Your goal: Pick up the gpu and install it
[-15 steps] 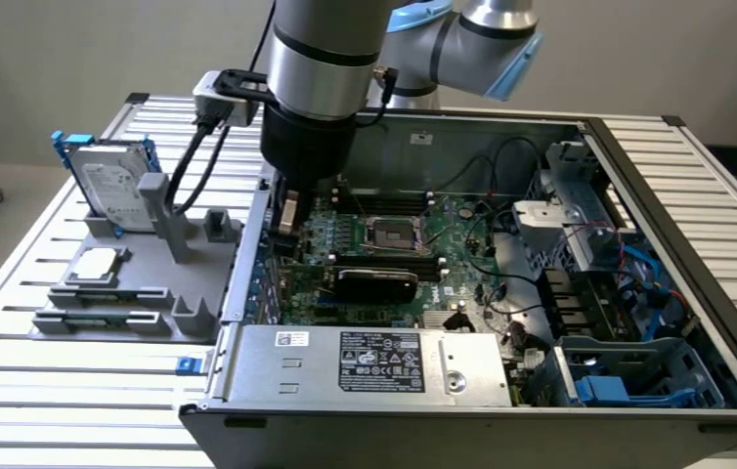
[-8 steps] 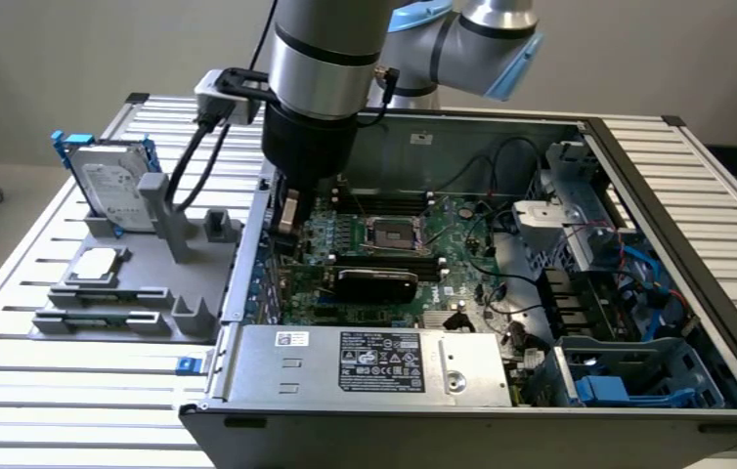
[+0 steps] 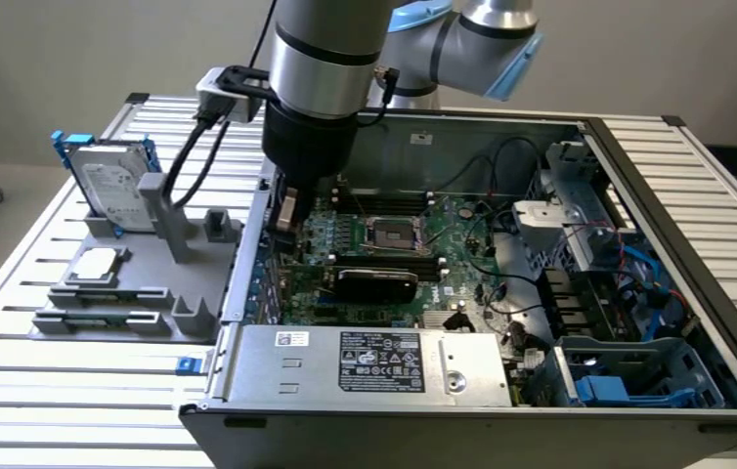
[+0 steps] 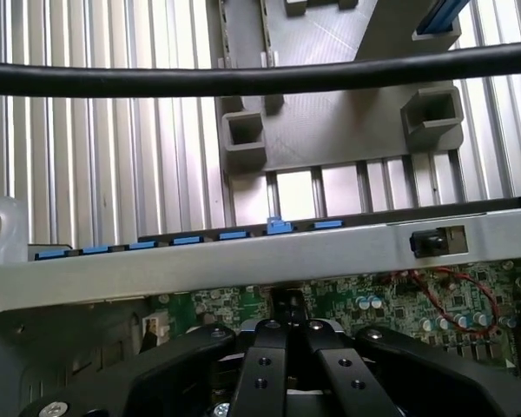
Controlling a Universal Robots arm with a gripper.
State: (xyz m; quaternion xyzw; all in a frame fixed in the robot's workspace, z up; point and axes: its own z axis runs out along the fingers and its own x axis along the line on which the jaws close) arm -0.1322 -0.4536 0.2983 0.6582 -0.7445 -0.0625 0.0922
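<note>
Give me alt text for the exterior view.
A robot arm's gripper, shut, reaches down into an open computer case over the green motherboard, where a black-shrouded gpu sits. On the exterior view's left, a gray holder carries a hard drive.

The arm hangs nearly straight down from a bent elbow joint above, its silver and black wrist segments stacked vertically over the tool. The tool's black fingers are pressed together, pointing downward, with a cable looping off the wrist's side.
</note>
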